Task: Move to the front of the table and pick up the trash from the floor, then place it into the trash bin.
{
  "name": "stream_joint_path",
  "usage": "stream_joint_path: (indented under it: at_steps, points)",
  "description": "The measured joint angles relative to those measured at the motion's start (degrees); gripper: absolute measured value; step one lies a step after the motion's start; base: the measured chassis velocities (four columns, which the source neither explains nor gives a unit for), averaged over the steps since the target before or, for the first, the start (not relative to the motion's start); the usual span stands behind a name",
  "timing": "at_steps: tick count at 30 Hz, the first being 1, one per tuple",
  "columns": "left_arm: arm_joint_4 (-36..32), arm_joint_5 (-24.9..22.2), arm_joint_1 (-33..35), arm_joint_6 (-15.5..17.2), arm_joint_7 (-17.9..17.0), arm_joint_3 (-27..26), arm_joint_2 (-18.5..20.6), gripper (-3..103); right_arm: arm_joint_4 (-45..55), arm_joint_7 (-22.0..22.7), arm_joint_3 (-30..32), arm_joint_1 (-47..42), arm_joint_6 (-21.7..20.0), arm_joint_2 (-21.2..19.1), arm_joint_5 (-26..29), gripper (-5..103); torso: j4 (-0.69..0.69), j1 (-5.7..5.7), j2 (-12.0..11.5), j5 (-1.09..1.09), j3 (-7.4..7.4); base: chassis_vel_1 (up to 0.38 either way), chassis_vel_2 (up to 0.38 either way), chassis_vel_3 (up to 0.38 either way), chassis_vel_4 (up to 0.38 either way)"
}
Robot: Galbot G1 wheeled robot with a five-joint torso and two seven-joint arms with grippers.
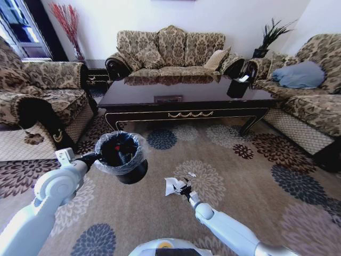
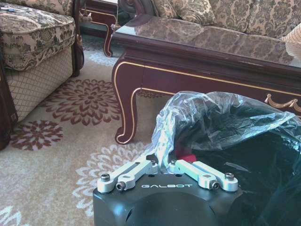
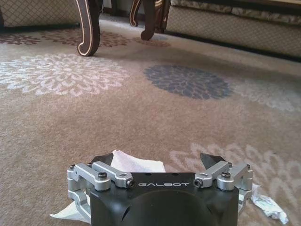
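In front of the table point(image 1: 184, 101), the left claw point(image 2: 167, 165) is pinching the trash bin point(image 1: 123, 154) by its lined rim. Beside the bin, the right claw point(image 1: 178, 188), spread wide, straddles the crumpled white paper point(image 3: 134, 164), seemingly on the floor point(image 1: 256, 176).

Glossy dark brown table point(image 1: 186, 96), beige floral-medallion floor point(image 1: 256, 181), black trash bin point(image 1: 121, 156)

Glossy wood table point(image 1: 186, 93); crinkly clear-plastic-lined trash bin point(image 1: 121, 154).
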Motion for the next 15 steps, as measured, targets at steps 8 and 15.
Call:
stream_joint_path:
  at_steps: [8,15]
  points:
    - [0.4,0.21,-0.41,0.0,0.01,0.75,-0.1,5,-3.45,3.36,-1.31,2.2,-3.89,3.18,8.03,100,-0.01,0.0,0.0,0.0,0.0,0.0,0.0,0.0,0.0]
    - [1.46,0.18,-1.69,0.0,0.03,1.83,-0.26,5,-5.1,6.08,-1.84,3.19,-6.94,5.45,11.62,100,0.0,0.0,0.0,0.0,0.0,0.0,0.0,0.0,0.0]
